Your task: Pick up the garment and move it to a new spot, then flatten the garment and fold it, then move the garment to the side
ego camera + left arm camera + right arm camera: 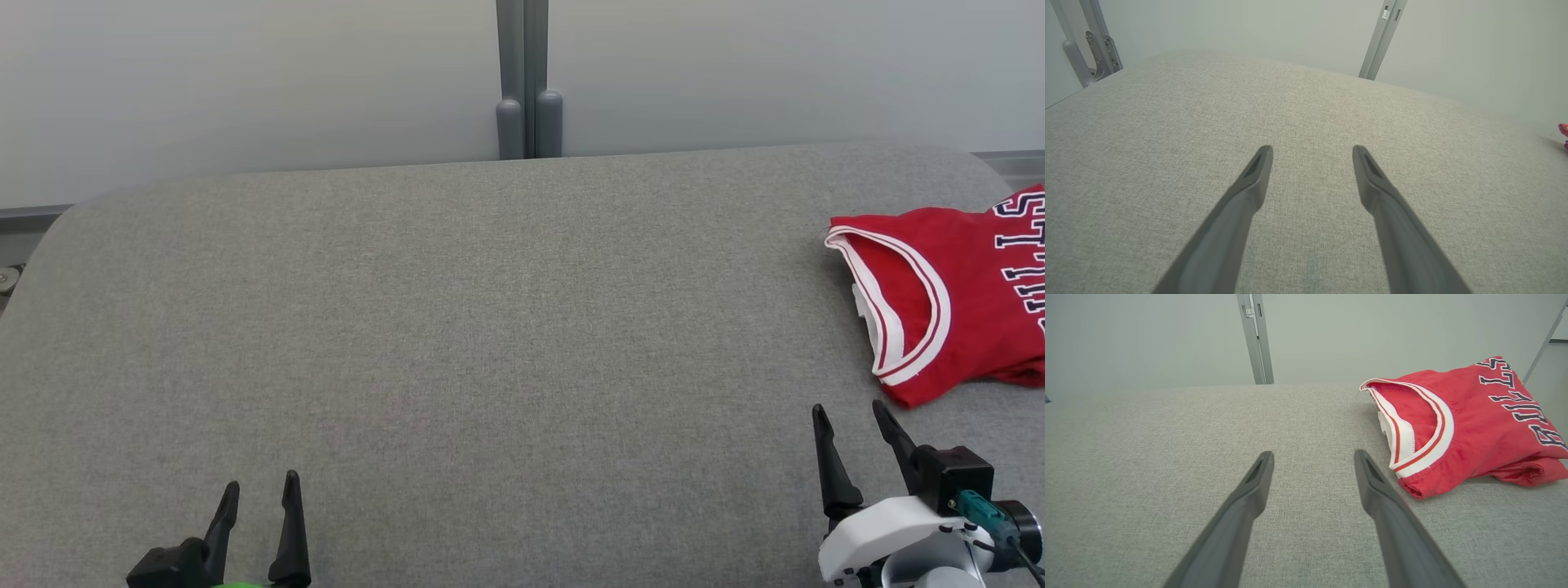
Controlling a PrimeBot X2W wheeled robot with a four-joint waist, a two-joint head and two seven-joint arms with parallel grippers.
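Note:
The garment [959, 286] is a red jersey with white trim and dark lettering, lying folded at the right edge of the grey fabric table [490, 327]. In the right wrist view the garment [1474, 424] lies just ahead and to the right of my fingers. My right gripper [849, 412] stands open a short way in front of the jersey, not touching it, with nothing between its fingers [1257, 477]. At the lower left, my left gripper [261, 486] is open and empty over bare fabric. A sliver of the garment [1564, 130] shows at the right edge of the left wrist view.
A grey post [526, 82] rises behind the table's far edge against a pale wall. The table's corners are rounded, and its left edge [33, 245] falls off toward the floor.

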